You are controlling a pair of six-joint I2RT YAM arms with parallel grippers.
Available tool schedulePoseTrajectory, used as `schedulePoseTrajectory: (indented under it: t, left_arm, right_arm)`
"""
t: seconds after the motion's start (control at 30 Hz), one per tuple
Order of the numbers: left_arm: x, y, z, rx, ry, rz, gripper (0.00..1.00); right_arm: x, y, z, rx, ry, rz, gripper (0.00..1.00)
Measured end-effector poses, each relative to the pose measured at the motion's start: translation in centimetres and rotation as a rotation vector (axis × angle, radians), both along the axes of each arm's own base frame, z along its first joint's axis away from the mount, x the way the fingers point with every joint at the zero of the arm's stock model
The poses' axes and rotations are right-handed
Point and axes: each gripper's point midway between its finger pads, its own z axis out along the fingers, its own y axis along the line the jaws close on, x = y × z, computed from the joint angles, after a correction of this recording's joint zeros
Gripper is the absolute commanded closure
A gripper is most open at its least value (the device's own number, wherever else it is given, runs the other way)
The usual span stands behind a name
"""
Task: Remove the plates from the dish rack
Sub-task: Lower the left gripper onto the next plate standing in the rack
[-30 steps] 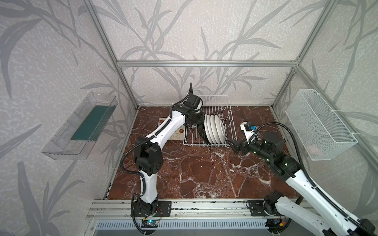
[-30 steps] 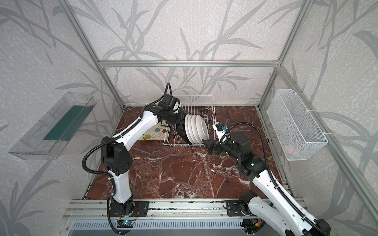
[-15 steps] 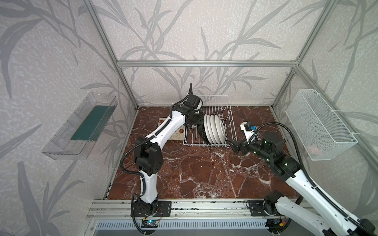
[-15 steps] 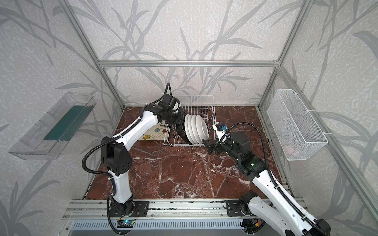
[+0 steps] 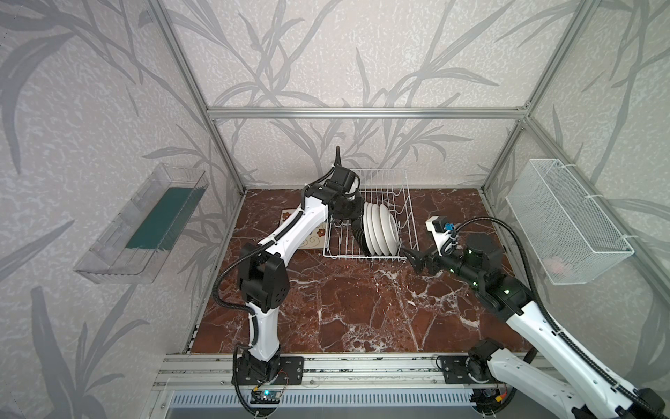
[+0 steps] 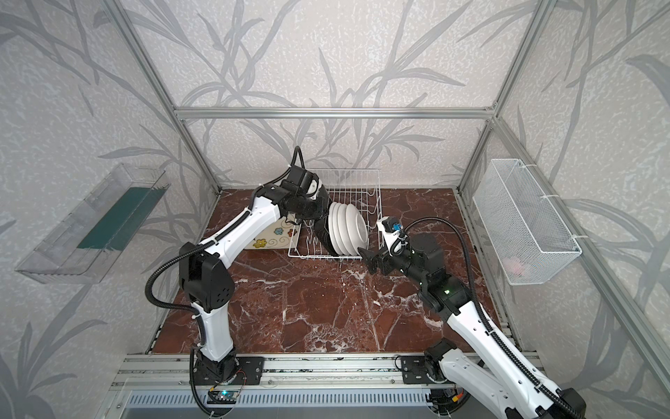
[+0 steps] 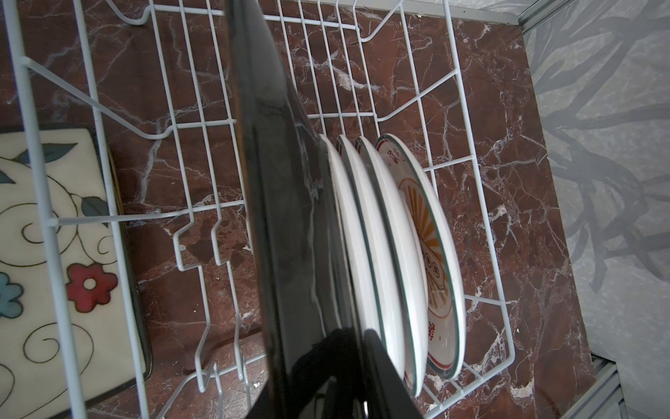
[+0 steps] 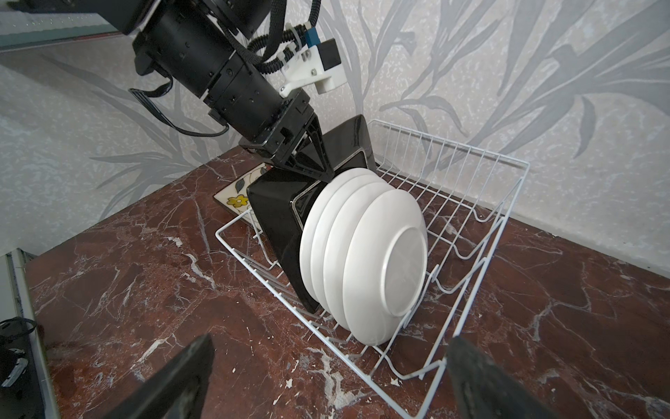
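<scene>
The rack (image 5: 386,185) sits on the table (image 5: 362,308) toward 12 o'clock, close to the back wall; plates stand on edge in its 6 o'clock half. Four round plates (image 8: 366,265) lean together in a row among the tines, white backs turned to 3 o'clock; in the left wrist view the outermost one shows an orange sunburst on its face. At the 9 o'clock end of that row stands a square plate (image 8: 279,217) — glossy black back toward the round ones, just beside the nearest, turned so that one side faces down into the wires; whether it rests on the rack cannot be told.

The left tool (image 8: 310,167) reaches down at the rack's 9 o'clock side; its jaws are narrow, closed on the upper edge of the square plate, one finger on each face.

The right tool (image 5: 411,259) hangs high over the table just beside the rack's 5 o'clock corner, pointing toward 10 o'clock at the plates; its jaws stand wide apart and hold nothing.

A flowered plate (image 6: 277,237) lies flat and face up on the table just beside the rack's 9 o'clock wall, partly under the left arm in both top views; its cream face carries yellow, blue and red flowers with dark swirls.

A clear tray (image 5: 145,225) hangs on the 9 o'clock wall; a mesh basket (image 5: 569,217) hangs on the 3 o'clock wall — something pale pink lies in it, too blurred to name.
</scene>
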Motion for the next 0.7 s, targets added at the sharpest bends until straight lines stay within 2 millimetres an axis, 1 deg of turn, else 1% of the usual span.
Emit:
schedulePoseTrajectory:
  t: [0.2, 0.27, 0.7]
  left_arm:
    - [0.0, -0.4, 0.2, -0.034, 0.009, 0.009, 0.93]
    - [0.1, -0.6, 0.2, -0.047, 0.013, 0.012, 1.0]
    - [0.0, -1.5, 0.4, -0.139, 0.033, 0.037, 1.0]
  right_arm:
    - [0.0, 0.0, 0.0, -0.001, 0.002, 0.0, 0.01]
    - [0.0, 0.0, 0.0, -0.001, 0.001, 0.0, 0.01]
    - [0.0, 0.0, -0.1, -0.002, 0.002, 0.0, 0.01]
